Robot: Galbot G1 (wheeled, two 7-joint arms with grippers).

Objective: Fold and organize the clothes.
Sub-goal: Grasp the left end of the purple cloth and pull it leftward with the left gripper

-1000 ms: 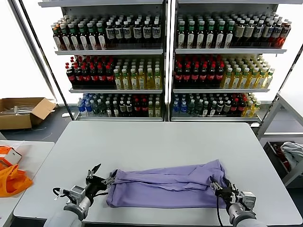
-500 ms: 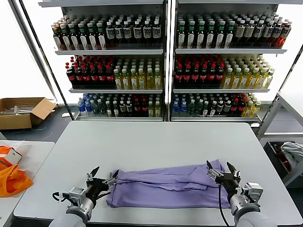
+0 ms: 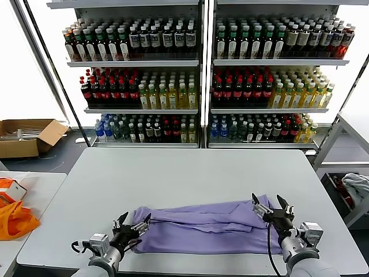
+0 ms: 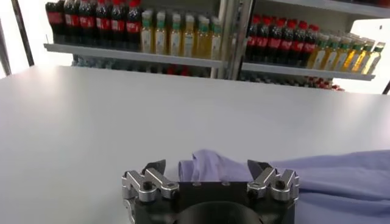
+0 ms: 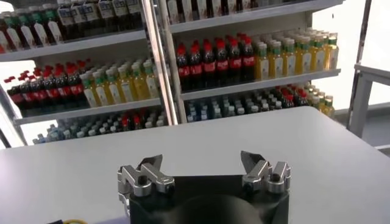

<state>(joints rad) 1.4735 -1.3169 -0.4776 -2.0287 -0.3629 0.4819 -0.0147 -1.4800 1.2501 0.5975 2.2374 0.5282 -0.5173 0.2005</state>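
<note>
Since a second ago, the left gripper (image 3: 133,222) has been brought in to the T-shirt's (image 3: 202,228) left end, and the right gripper (image 3: 271,206) has been lifted off its right end. Both sets of jaws are spread wide and nothing is gripped. The lavender T-shirt is laid as a long folded band along the table's (image 3: 190,173) near edge. From the left wrist, cloth (image 4: 341,176) is seen bunched between the fingers (image 4: 155,172); from the right wrist, mostly bare tabletop (image 5: 244,137) and bottle shelves (image 5: 207,67) are shown.

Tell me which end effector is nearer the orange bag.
Left. The left end effector sits at the lavender T-shirt's left end, toward the orange bag; the right end effector is at the far right end.
</note>
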